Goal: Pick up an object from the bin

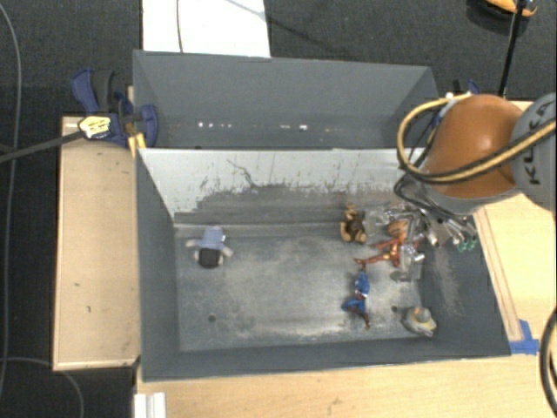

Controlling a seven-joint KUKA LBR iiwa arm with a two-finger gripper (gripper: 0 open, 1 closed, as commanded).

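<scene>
The gripper [409, 252] is down low on the right side of the grey bin [261, 307]. I cannot tell if it is spread or pinching. A thin red-orange toy [379, 254] lies just beside it. A brown toy [352, 225] sits near the back. A blue toy [358, 296] and a round tan thing [421, 320] lie toward the front. 1 blue and dark thing [210, 248] lies far off on the left.

Bin [278, 103]: one, grey metal.
Blue-and-grey lump [210, 248]: one, lay near the bin's left wall.
Brown figure [352, 225]: one, toward the bin's back wall.
Red-orange piece [385, 252]: one, right of the bin's middle.
Blue figure [358, 299]: one, near the bin's front wall.
Pale round piece [421, 320]: one, at the bin's front right corner.
</scene>
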